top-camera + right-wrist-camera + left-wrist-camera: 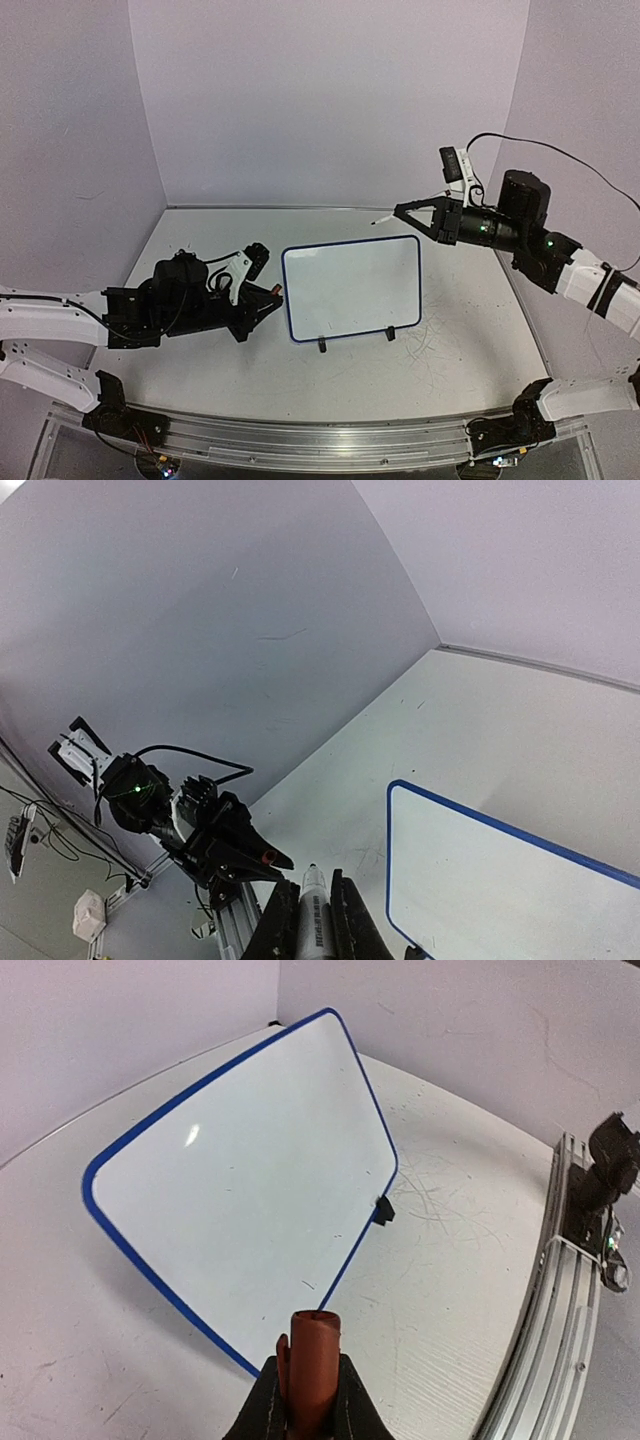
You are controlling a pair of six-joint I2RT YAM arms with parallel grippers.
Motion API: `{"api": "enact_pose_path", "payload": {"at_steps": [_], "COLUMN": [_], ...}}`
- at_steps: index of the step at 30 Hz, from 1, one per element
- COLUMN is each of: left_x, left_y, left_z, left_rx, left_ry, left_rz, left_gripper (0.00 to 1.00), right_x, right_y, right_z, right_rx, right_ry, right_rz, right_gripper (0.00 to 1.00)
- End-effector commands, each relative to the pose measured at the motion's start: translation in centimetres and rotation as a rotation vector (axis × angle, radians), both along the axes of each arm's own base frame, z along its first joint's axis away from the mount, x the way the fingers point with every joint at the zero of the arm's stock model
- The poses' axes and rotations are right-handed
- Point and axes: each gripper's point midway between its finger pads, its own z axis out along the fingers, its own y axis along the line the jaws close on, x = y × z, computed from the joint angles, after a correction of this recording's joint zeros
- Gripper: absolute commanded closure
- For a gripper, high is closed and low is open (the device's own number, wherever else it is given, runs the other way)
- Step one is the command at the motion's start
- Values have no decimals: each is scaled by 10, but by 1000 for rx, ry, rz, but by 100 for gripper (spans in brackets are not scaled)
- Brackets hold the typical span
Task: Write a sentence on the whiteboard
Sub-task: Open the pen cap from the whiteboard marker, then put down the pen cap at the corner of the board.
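Note:
The whiteboard point(350, 285) stands on its two black feet mid-table, with a blue rim and a blank face; no sentence shows on it. It also shows in the left wrist view point(240, 1180) and the right wrist view point(500, 880). My left gripper point(268, 295) point(308, 1365) is just left of the board's lower left corner, shut on a red-brown marker cap point(315, 1340). My right gripper point(405, 212) point(311, 885) is raised above the board's upper right corner, shut on an uncapped white marker point(385, 217) point(314, 920) whose tip points left.
A metal rail point(320, 440) point(560, 1290) runs along the table's near edge. Purple walls close in the back and both sides. Grey scuff marks point(440, 345) lie on the table right of the board. My left arm point(210, 830) shows in the right wrist view.

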Motion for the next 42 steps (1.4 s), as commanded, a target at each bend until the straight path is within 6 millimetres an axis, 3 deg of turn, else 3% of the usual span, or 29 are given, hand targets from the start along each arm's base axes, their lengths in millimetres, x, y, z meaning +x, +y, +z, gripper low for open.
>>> {"api": "enact_pose_path", "payload": {"at_steps": [1, 3, 6, 9, 19, 23, 26, 31, 36, 42], "left_x": [21, 32, 68, 76, 78, 79, 78, 78, 78, 85], "left_y": [29, 46, 107, 131, 129, 126, 126, 129, 132, 129], "left_z": [2, -13, -70, -106, -182, -191, -192, -192, -183, -150], "left_rx": [-42, -17, 37, 73, 291, 322, 326, 340, 332, 279], "left_ry": [38, 82, 286, 414, 608, 625, 626, 621, 604, 557], "left_rz": [208, 310, 624, 720, 747, 745, 745, 748, 752, 748], "left_gripper": [100, 100, 100, 100, 100, 97, 92, 76, 62, 53], "right_x": [13, 22, 33, 30, 21, 26, 30, 40, 47, 58], "right_y": [-21, -32, -42, -38, -22, -23, -28, -37, -34, -45], "right_z": [-2, -7, -17, -21, -19, -27, -21, -23, -31, -27], "right_rx": [-43, -75, -169, -202, -250, -272, -252, -278, -334, -376], "right_ry": [-38, -35, -86, -106, -201, -184, -207, -209, -214, -252], "right_rz": [-157, -245, -318, -284, -278, -326, -372, -446, -443, -523], "right_gripper": [100, 100, 100, 100, 100, 100, 100, 100, 100, 100]}}
